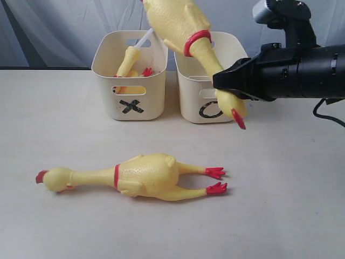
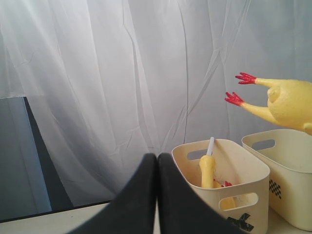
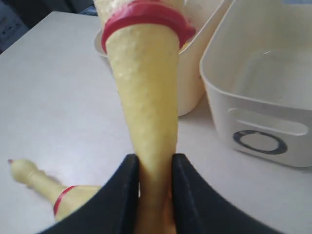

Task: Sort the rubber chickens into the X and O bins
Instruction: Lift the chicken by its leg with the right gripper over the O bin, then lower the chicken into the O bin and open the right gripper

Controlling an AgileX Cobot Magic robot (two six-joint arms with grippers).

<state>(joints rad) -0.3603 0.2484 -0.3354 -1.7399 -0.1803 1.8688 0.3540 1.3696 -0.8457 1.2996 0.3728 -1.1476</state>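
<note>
1. Currently my right end effector (image 1: 220,82) is clamped on the neck of a large rubber chicken (image 1: 175,21), one finger on each side, between its red collar and its head.
2. That chicken hangs head down. Its head and red beak sit in front of the O bin's (image 1: 188,105) front wall, right beside the black O. Its fat body rises tilted above that bin's rim, feet uppermost.
3. My left end effector (image 2: 157,159) is closed, its fingers pressed together with nothing between them.
4. The X bin (image 1: 105,100) stands just beside the O bin, on its left, the two nearly touching. A small slim chicken (image 1: 129,59) leans inside it, with a thin white stick (image 1: 144,39) poking up next to it.
5. A second large chicken (image 1: 145,175) lies on its side on the surface (image 1: 280,194), well in front of the O bin and off to its left. Its red feet are the part nearest that bin, and its head points away.
</note>
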